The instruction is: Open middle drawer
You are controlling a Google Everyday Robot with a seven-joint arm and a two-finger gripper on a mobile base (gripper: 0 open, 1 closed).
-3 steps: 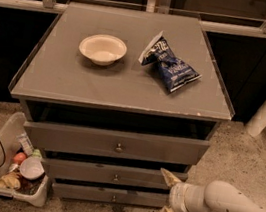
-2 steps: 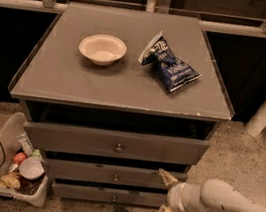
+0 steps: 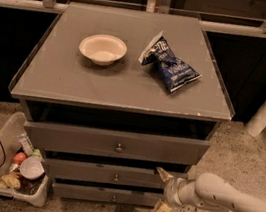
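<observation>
White arm (image 3: 229, 197) enters low from right | gripper (image 3: 158, 193) fingers apart, at middle drawer (image 3: 81, 170) right end

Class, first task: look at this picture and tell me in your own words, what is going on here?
A robot arm reaches in from the right toward a grey cabinet with three drawers. Its gripper sits low in front of the right end of the middle drawer, fingers spread, holding nothing. It is to the right of the drawer's knob, not on it. A bowl and a chip bag lie on top.
</observation>
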